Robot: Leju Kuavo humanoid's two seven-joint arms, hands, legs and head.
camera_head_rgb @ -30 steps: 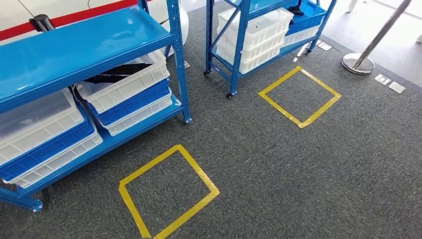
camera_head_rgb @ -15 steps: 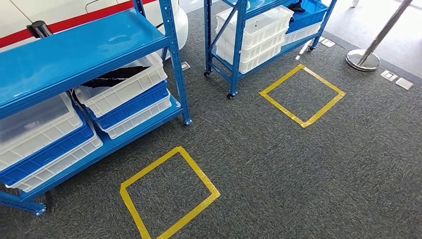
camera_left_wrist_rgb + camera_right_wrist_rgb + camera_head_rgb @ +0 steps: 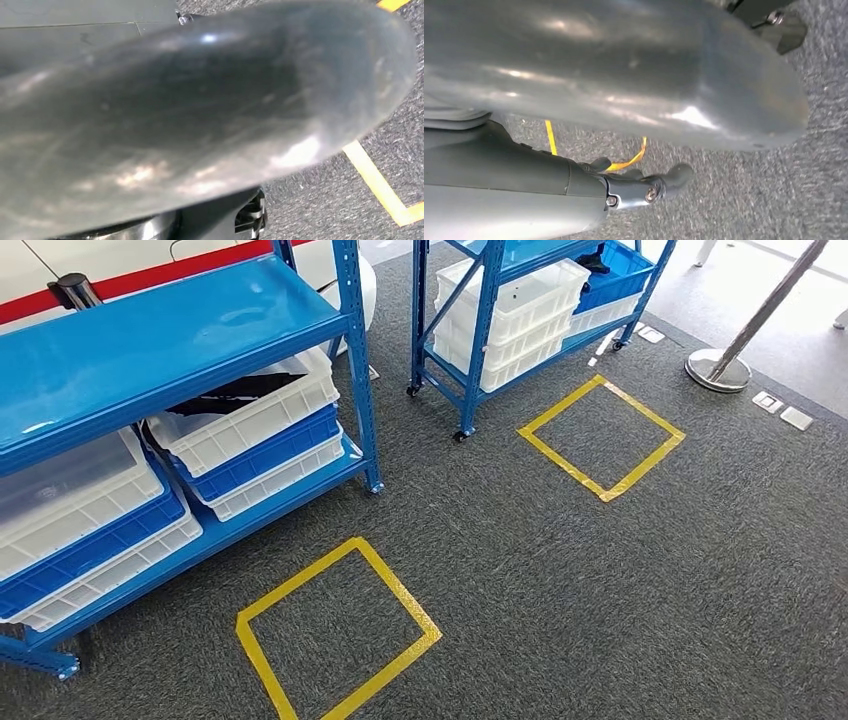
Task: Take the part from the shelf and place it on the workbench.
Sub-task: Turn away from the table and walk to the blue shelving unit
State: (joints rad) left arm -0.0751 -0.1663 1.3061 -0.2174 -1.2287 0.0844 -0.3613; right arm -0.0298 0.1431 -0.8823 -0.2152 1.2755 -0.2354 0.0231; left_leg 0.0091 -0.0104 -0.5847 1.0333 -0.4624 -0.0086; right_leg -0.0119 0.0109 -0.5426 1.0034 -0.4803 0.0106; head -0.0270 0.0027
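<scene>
— Anything moved? The whole view shifted slightly; the camera moved, not the shelf (image 3: 180,335) at left.
— And the fingers (image 3: 674,177)?
— Right ones touch nothing; spread unclear. Left hand (image 3: 200,125): cannot tell. The part itself I cannot pick out.

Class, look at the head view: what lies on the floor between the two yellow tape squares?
In the head view, nothing stands between the near yellow square and the far yellow square: only bare grey carpet. The blue shelf stands off to one side.
</scene>
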